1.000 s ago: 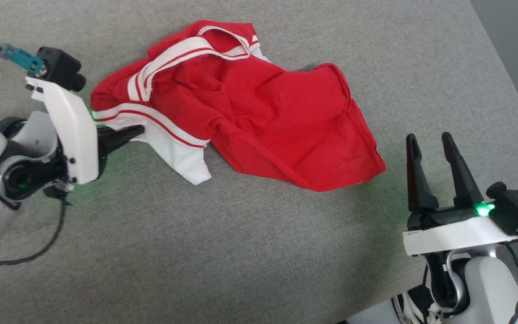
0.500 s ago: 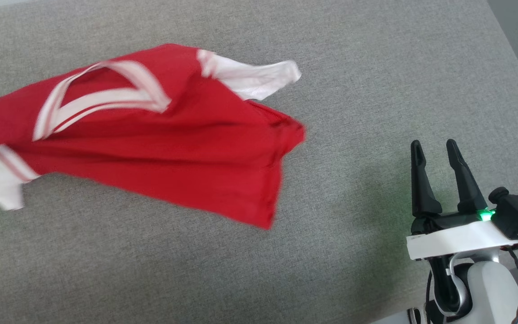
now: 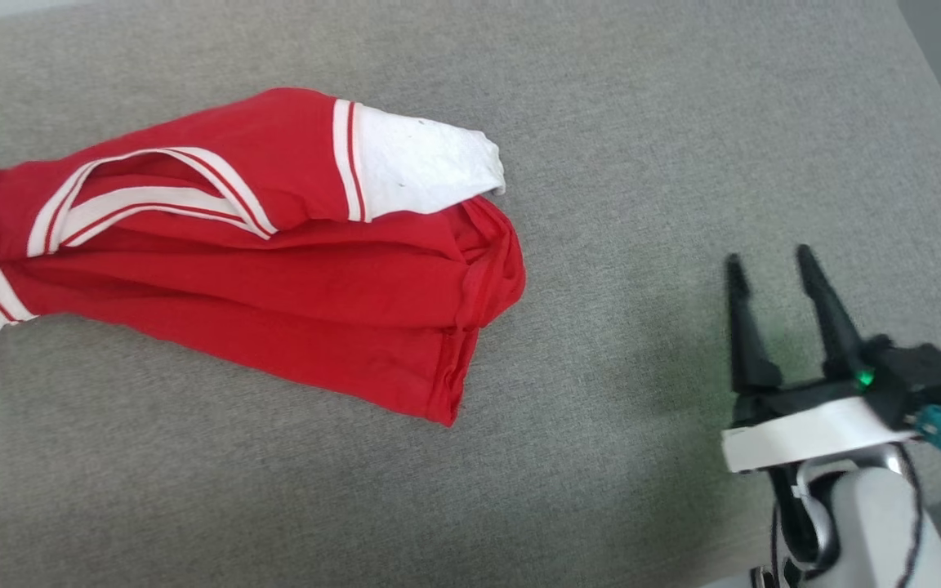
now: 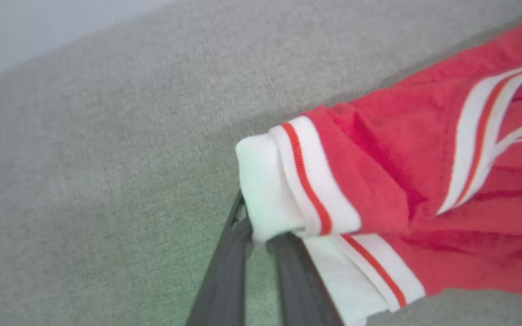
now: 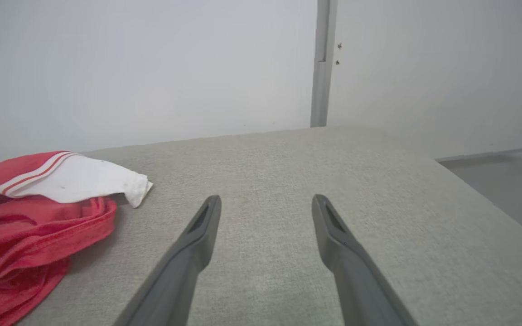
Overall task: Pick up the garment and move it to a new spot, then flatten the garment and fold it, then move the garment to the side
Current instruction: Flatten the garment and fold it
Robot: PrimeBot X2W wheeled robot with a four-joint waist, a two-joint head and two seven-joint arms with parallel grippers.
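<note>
Two views split it: head view has the red soft-fabric T-shirt (image 3: 274, 269) lying centre-left on the grey fabric surface (image 3: 642, 122), with the right gripper (image 3: 769, 255) lower right, spread wide and empty. Left wrist view adds the left gripper (image 4: 258, 228) pinched on its white sleeve end, bottom middle.

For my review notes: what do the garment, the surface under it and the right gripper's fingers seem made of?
The garment: soft matte knit, probably cotton jersey; it drapes and creases. The surface: grey woven upholstery-type cloth, flecked weave visible. The right gripper: fingers dark, matte, smooth, likely moulded plastic.
</note>
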